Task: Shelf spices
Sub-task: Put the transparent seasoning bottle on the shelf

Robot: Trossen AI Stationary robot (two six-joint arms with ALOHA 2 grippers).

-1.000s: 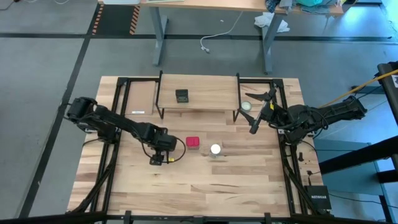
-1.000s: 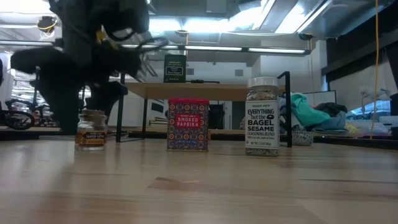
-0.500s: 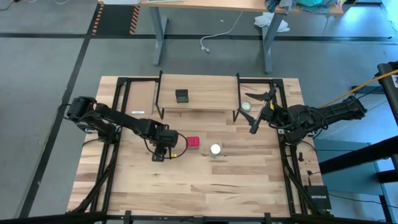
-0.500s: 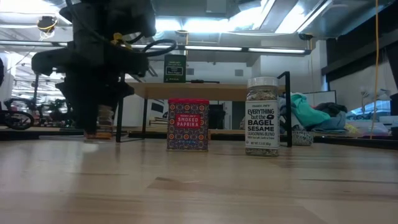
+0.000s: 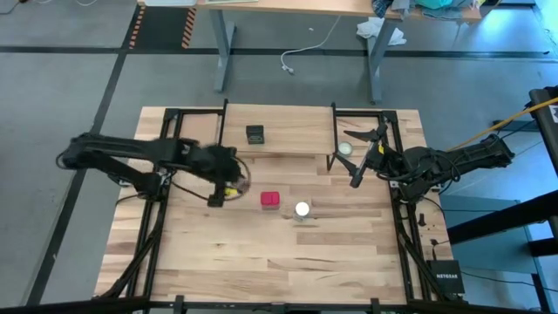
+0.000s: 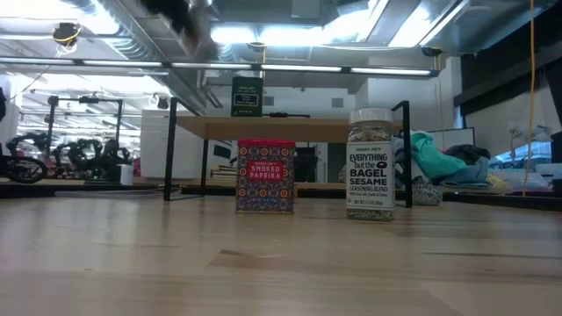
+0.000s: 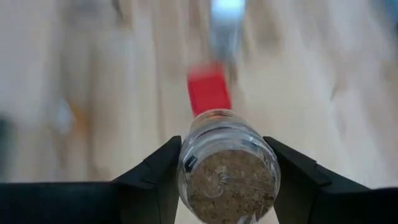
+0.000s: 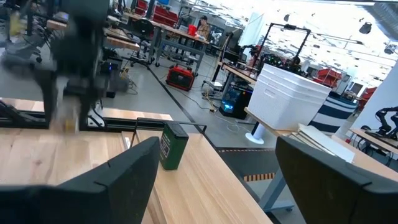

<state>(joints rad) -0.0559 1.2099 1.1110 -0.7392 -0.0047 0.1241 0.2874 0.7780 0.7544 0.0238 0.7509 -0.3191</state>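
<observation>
The round jar [image 7: 227, 167] sits pinched between the two dark fingers of the left gripper [image 7: 227, 180], lifted clear of the table and carried over the planks just in front of the shelf [image 5: 279, 133], left of the red box [image 5: 270, 200]. To do this carry well, we judge we should keep the jar upright and raise it above the board's edge before moving in, then lower it onto bare wood to the left of the dark tin [image 5: 255, 134], which already stands on the shelf, so neither the fingers nor the jar knock it. We would let go only once the base rests flat. The jar is small, with clear glass sides and a tan-grey, speckled top that faces the wrist camera; its smooth round wall looks likely to slip if the grip loosens, so a firm hold matters. The red box, printed with a paprika label [image 6: 265, 175], and the clear white-lidded jar [image 6: 368, 164] of bagel seasoning stand upright on the table [image 5: 288, 253], near each other but apart, waiting their turn. The right gripper [image 5: 364, 159] hangs off the shelf's right end with its fingers spread wide and nothing between them.
</observation>
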